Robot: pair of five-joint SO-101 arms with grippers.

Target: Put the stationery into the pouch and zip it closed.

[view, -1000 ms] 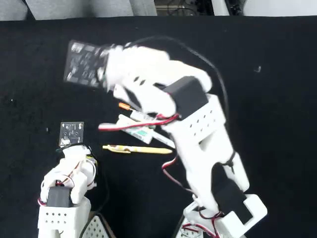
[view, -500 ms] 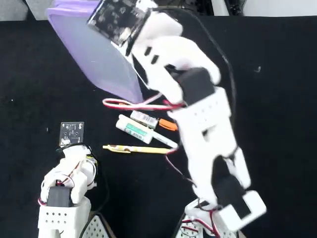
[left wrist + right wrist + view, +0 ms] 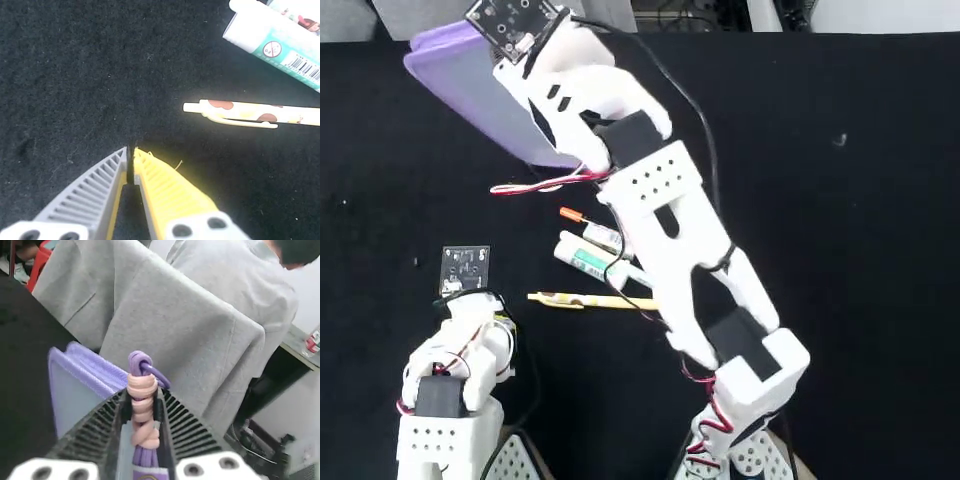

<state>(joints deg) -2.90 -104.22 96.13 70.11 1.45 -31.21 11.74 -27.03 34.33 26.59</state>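
A purple pouch (image 3: 460,85) hangs above the table's far left corner. My right gripper (image 3: 142,402) is shut on the pouch's pink and purple pull cord (image 3: 141,385), and the pouch body (image 3: 80,390) hangs below it. My right arm (image 3: 650,190) stretches over the stationery. On the black table lie a yellow spotted pen (image 3: 590,300), a white tube with a teal label (image 3: 588,262), a second white tube (image 3: 603,236) and an orange-tipped pen (image 3: 572,214). My left gripper (image 3: 131,152) is shut and empty, just above the cloth near the yellow pen (image 3: 250,113) and the teal-labelled tube (image 3: 280,42).
My left arm (image 3: 455,370) sits folded at the front left. A red and white cable (image 3: 535,185) dangles from the right arm above the stationery. Black cloth (image 3: 860,200) covers the table. A grey jacket (image 3: 165,325) hangs behind the table's far edge.
My right arm has swung the pouch toward the far left corner. The left arm has not moved.
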